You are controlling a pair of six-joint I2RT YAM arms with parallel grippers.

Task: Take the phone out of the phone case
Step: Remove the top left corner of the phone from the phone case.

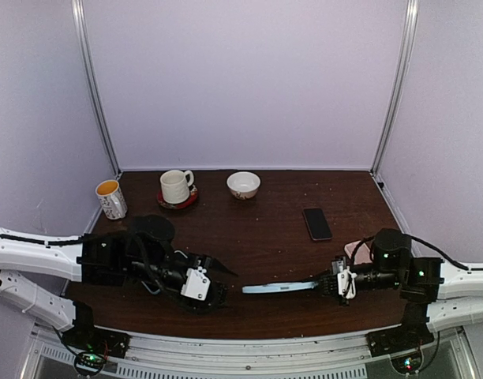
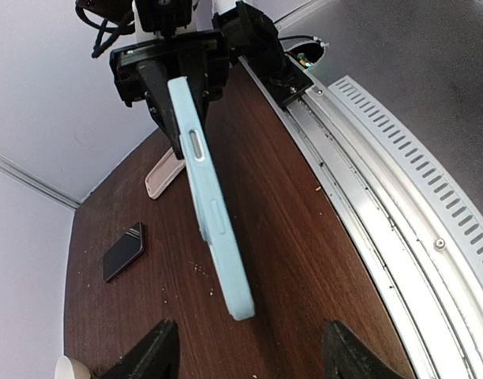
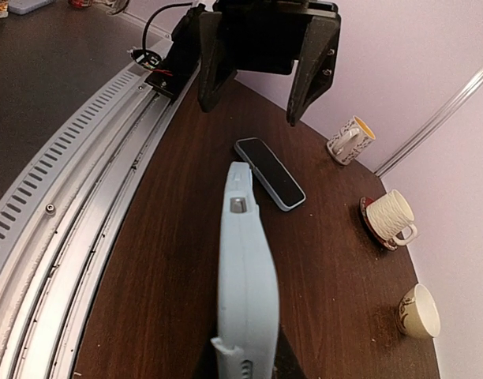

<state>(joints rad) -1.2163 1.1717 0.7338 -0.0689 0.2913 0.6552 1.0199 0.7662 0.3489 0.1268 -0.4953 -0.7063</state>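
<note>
My right gripper (image 1: 330,283) is shut on one end of a light blue phone case (image 1: 277,287) and holds it edge-up above the table, pointing at my left gripper (image 1: 222,286). The case runs up the middle of the right wrist view (image 3: 245,276) and of the left wrist view (image 2: 210,197). I cannot tell whether a phone is inside it. My left gripper (image 2: 249,325) is open and empty, just short of the case's free end. A dark phone (image 1: 317,223) lies flat behind the case. In the right wrist view a black phone with a pale rim (image 3: 269,174) lies beside the case's tip.
A pink case (image 1: 353,249) lies by the right arm. At the back stand a cup with an orange inside (image 1: 111,198), a white mug (image 1: 176,187) on a red coaster, and a small bowl (image 1: 243,185). A metal rail (image 1: 241,347) runs along the near edge.
</note>
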